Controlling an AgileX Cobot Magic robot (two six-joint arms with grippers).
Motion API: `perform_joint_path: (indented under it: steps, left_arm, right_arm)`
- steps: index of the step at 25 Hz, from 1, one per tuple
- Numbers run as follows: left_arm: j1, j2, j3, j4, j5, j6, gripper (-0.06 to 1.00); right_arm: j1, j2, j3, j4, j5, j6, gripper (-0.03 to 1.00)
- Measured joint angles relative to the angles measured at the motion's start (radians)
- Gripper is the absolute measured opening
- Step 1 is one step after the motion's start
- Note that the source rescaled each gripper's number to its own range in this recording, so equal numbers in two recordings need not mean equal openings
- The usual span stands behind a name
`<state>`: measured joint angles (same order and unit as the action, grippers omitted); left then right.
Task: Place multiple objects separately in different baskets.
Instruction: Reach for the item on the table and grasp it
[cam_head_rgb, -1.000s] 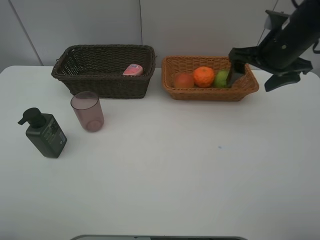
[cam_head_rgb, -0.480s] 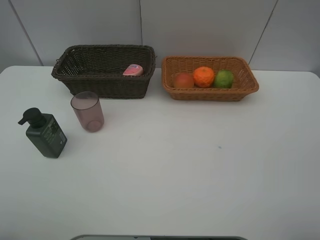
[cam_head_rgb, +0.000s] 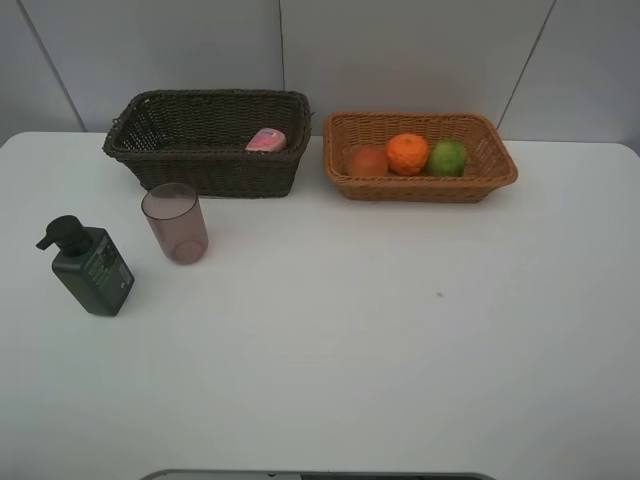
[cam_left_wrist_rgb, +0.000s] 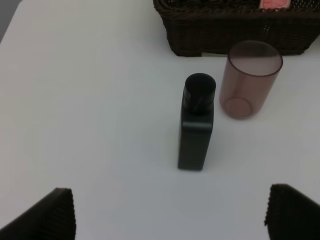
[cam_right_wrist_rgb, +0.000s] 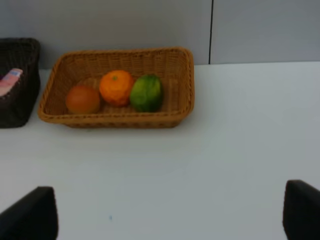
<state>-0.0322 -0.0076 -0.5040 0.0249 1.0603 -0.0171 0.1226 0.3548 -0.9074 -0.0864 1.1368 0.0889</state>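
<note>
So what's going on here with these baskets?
Nothing is being held: the left gripper and right gripper are both open. The orange, red-orange fruit and lime sit in the tan basket, the pink soap bar in the dark basket. The pump bottle and cup stand on the table, unsorted.

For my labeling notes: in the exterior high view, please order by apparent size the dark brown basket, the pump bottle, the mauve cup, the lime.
1. dark brown basket
2. pump bottle and mauve cup, too alike to rank
3. lime, smallest
</note>
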Motion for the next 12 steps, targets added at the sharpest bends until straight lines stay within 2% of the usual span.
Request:
perform_joint_path:
  steps: [5, 12]
  left_arm:
    - [0.000, 0.000, 0.000, 0.000, 0.000, 0.000, 0.98]
    - [0.000, 0.000, 0.000, 0.000, 0.000, 0.000, 0.98]
  right_arm:
    - [0.000, -0.099, 0.033, 0.008, -0.001, 0.004, 1.00]
    - [0.000, -0.319, 0.259, 0.029, -0.075, 0.008, 1.00]
